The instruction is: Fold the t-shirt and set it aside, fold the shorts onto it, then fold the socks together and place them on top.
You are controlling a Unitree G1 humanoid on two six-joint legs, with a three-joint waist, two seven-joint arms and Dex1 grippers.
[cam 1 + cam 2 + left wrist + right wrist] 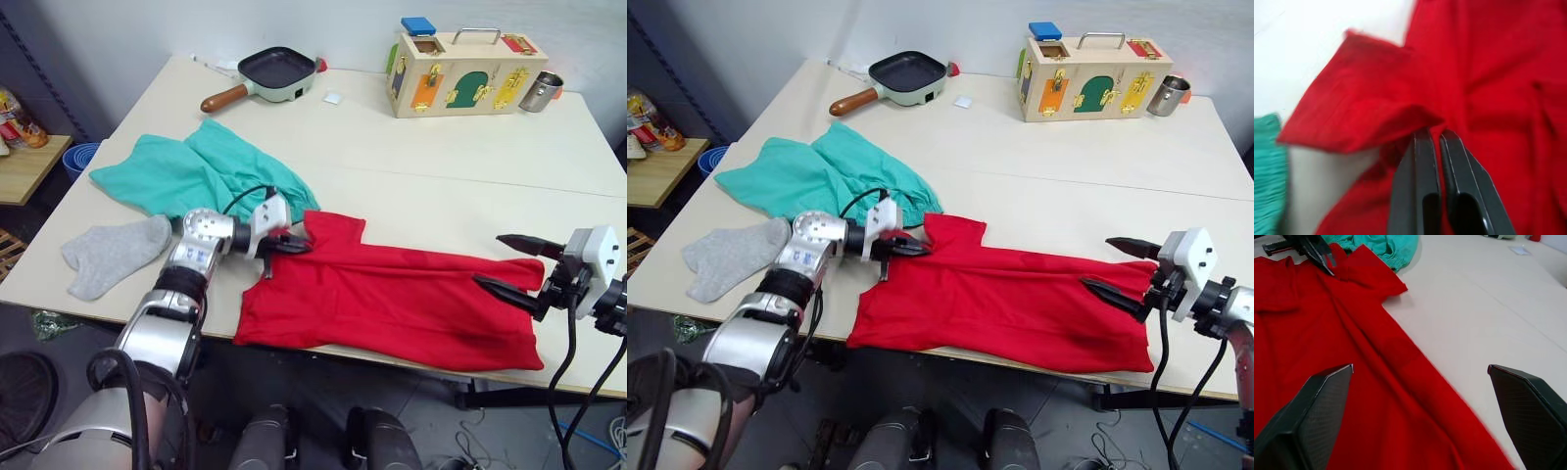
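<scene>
The red t-shirt [392, 299] lies spread flat along the table's front edge, neck end to my left. My left gripper [292, 242] is shut on a raised fold of its cloth near the sleeve [1366, 112], close to the collar. My right gripper [514, 262] is open at the shirt's right end, one finger over the cloth and one above the bare table. The teal shorts [196, 171] lie crumpled just behind the shirt's left end. The grey socks rest on the table at the front left, beside my left forearm.
A frying pan [274, 73] with a wooden handle, a wooden latch box [460, 73] and a metal cup [542, 91] stand along the far edge. A small white piece [332, 98] lies near the pan. Bare table [441, 186] stretches behind the shirt.
</scene>
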